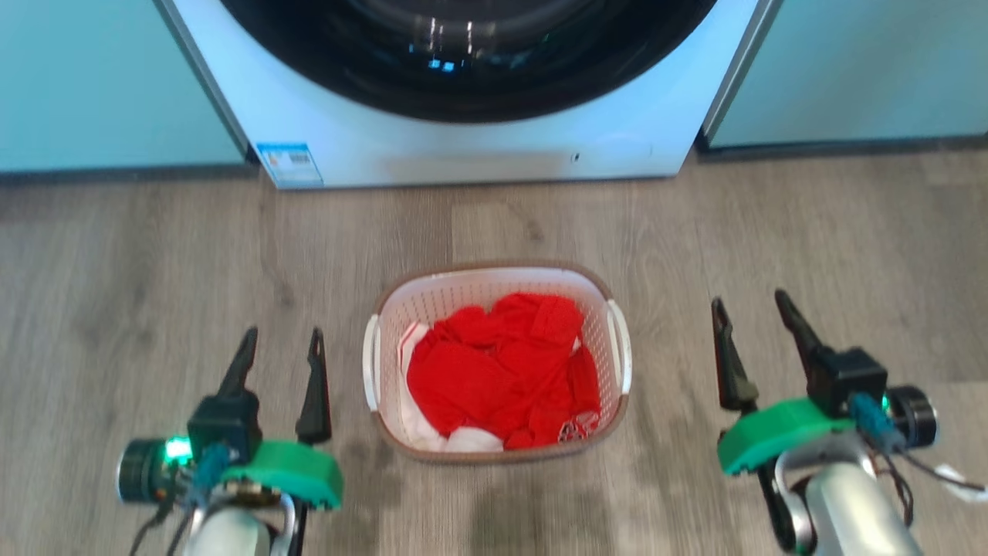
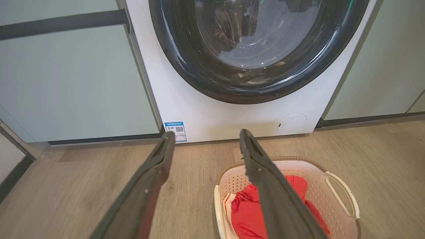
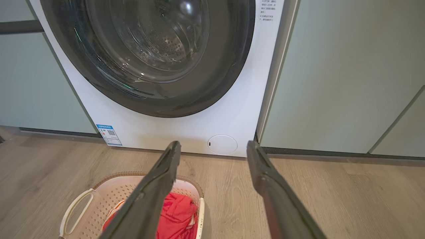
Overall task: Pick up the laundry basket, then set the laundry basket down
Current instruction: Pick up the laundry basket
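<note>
The laundry basket (image 1: pixel 463 287), loaded with red cloth (image 1: pixel 502 367), is seen on the wood floor (image 1: pixel 154 262) before the washing machine (image 1: pixel 478 150), flanked by the left gripper (image 1: pixel 283 333) and right gripper (image 1: pixel 748 299), fingers parted, neither touching it.

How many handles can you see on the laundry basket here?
2. The left handle sits on the left short side of the laundry basket, the right handle on its right short side. The near side's outer face is hidden.
</note>
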### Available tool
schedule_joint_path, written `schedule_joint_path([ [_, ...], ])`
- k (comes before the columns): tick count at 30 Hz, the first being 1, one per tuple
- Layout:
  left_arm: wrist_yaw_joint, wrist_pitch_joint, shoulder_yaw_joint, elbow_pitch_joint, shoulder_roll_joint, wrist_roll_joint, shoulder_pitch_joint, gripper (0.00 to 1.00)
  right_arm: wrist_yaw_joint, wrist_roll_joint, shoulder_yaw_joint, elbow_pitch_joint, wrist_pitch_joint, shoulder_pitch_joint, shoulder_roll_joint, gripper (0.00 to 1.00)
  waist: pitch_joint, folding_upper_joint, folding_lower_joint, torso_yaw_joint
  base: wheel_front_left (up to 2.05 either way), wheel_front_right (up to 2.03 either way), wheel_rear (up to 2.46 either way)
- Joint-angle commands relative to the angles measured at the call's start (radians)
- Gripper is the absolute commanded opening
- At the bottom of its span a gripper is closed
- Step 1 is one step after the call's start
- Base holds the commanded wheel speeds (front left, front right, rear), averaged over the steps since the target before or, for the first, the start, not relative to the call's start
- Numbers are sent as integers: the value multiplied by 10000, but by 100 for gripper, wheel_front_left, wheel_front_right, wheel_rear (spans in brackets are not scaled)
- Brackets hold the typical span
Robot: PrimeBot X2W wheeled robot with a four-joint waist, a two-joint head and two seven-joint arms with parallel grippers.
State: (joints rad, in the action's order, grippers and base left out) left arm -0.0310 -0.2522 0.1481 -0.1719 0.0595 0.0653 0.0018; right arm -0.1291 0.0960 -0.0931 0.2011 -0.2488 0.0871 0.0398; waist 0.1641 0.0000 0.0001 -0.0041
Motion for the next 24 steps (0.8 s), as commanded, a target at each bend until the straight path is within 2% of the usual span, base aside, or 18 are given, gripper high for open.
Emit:
schedule_joint_path([
  [1, 32, -95, -405, 222, 2, 71, -546, 100, -16, -90, -157, -187, -130, 420, 104, 100, 518, 0, -1, 107, 0, 0, 0],
  [13, 462, -95, -244, -1391, -85, 393, -2903, 100, -16, -373, 209, 1178, -130, 2380, 104, 100, 3099, 0, -1, 397, 0, 0, 0],
  [24, 340, -95, 219, -3013, -91, 1070, -4941, 100, -16, -673, 435, 1992, -130, 4028, 104, 100, 5179, 0, -1, 616, 0, 0, 0],
])
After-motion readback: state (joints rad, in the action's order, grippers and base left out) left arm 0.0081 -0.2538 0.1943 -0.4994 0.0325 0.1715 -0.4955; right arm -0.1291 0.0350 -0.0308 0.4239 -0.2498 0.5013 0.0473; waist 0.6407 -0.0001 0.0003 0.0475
